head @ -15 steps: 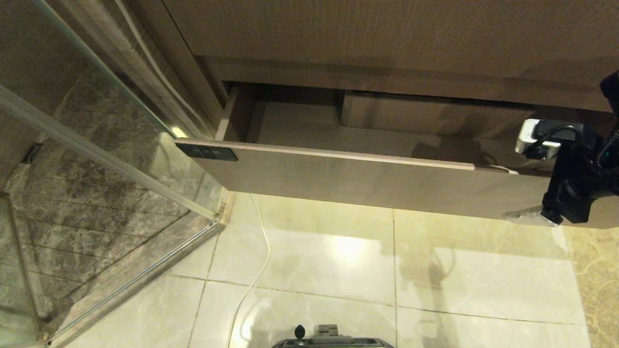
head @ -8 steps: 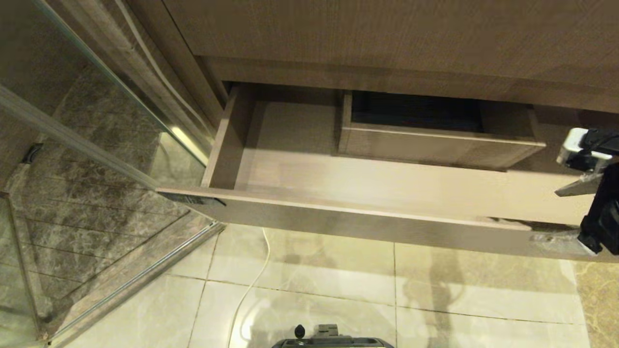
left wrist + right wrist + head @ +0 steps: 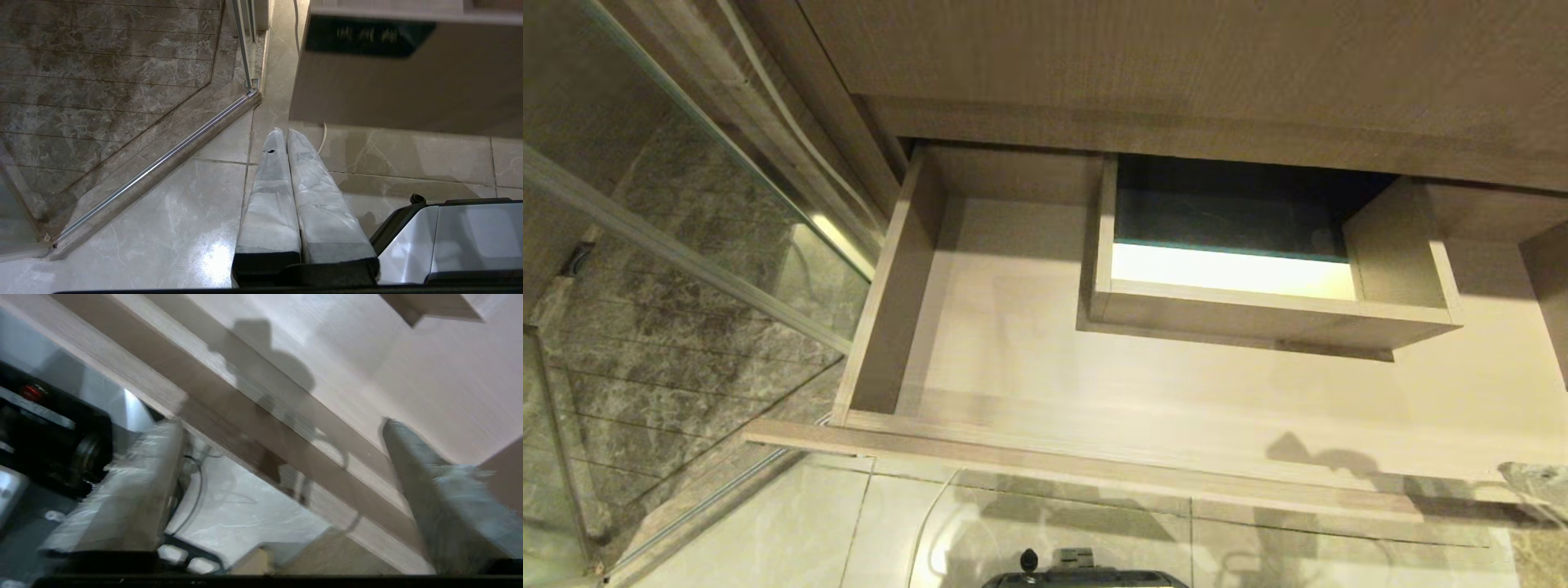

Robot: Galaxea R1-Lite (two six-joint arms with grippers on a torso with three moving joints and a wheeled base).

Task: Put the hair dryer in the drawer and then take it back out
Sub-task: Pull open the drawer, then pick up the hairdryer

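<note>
The drawer (image 3: 1013, 359) is pulled far out and nothing lies in it. The hair dryer is not in any view, so where it is cannot be told.

The right tool (image 3: 282, 457) has its fingers spread wide, one on each side of the drawer's front edge (image 3: 261, 428), holding nothing. In the head view one tip (image 3: 1535, 478) shows near 4 o'clock.

The left tool (image 3: 286, 141) hangs low over the floor (image 3: 163, 220), fingers pressed together, holding nothing.

What could go wrong: the drawer could come too far out. The right tool could bump the edge. A white cable (image 3: 927, 523) at 7 o'clock could snag.
</note>
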